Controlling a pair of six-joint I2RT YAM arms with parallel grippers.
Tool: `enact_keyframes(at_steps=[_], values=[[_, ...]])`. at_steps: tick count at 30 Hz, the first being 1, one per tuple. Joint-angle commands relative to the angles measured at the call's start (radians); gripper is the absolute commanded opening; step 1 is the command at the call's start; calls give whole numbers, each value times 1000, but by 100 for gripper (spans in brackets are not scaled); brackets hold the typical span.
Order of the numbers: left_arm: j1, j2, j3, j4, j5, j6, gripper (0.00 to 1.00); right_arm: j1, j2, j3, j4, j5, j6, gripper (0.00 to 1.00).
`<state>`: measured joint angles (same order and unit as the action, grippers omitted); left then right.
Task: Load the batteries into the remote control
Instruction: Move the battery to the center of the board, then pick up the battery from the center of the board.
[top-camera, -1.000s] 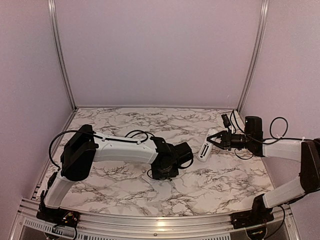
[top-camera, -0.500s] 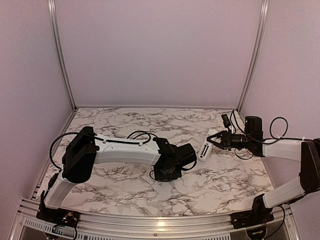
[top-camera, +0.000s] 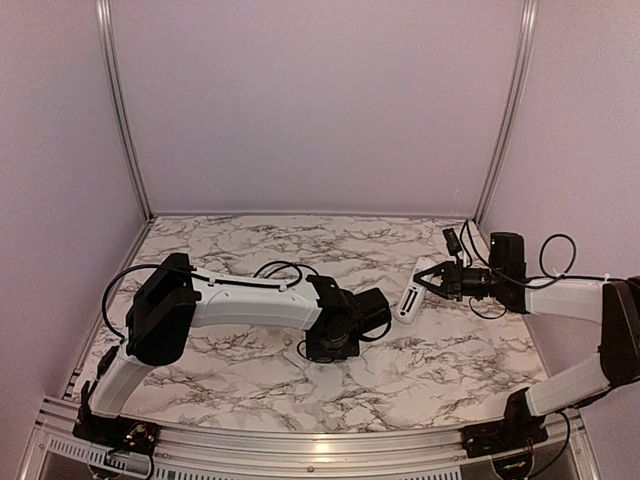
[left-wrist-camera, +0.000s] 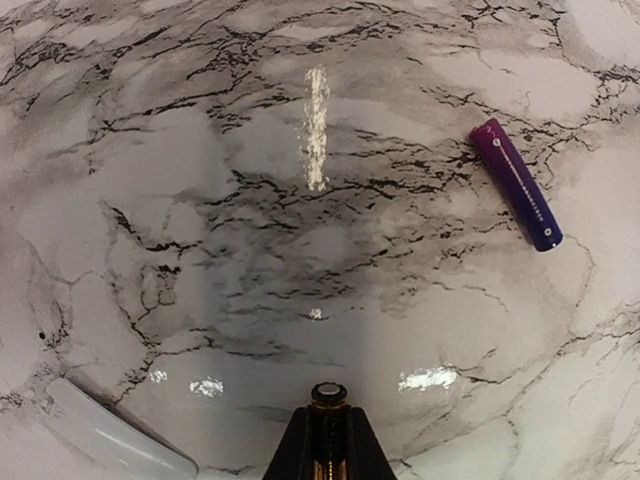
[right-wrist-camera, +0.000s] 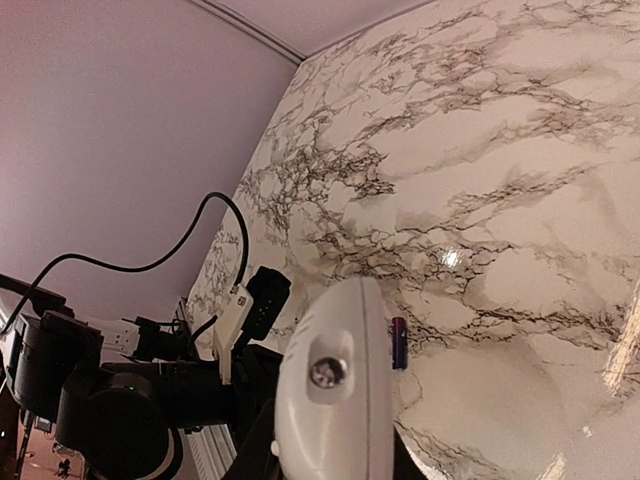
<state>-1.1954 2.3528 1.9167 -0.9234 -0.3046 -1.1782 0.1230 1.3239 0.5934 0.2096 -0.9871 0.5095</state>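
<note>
My left gripper is shut on a battery, a dark slim cylinder with a gold band, its metal end poking out just above the table. In the top view this gripper points down at mid-table. A second battery, purple, lies on the table ahead to the right; it also shows in the right wrist view. My right gripper is shut on the white remote control and holds it off the table. In the right wrist view the remote is seen end-on.
A flat white plastic piece lies on the marble table near my left gripper's lower left. The left arm is close to the remote's left side. Metal frame posts stand at the back corners.
My left gripper has shifted slightly to the right, toward the remote, and has just closed on its battery. The right arm and the remote have not moved.
</note>
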Motion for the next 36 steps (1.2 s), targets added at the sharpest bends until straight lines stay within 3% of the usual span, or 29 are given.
enact_keyframes(at_steps=[1, 6, 11, 16, 21, 36], values=[[23, -16, 6, -5, -56, 140, 6, -10, -5, 1, 39, -24, 17, 0], [30, -113, -152, 148, -72, 393, 5, 0, -20, -17, 69, -47, 31, 0], [57, -236, -369, 342, 37, 541, 5, 37, -20, -20, 77, -62, 27, 0], [69, -275, -436, 407, 101, 594, 7, 61, -25, -19, 87, -65, 38, 0], [72, -288, -439, 401, 103, 621, 21, 64, -25, -14, 84, -63, 40, 0], [74, -310, -511, 398, 156, 607, 19, 66, -2, 2, 78, -51, 36, 0]])
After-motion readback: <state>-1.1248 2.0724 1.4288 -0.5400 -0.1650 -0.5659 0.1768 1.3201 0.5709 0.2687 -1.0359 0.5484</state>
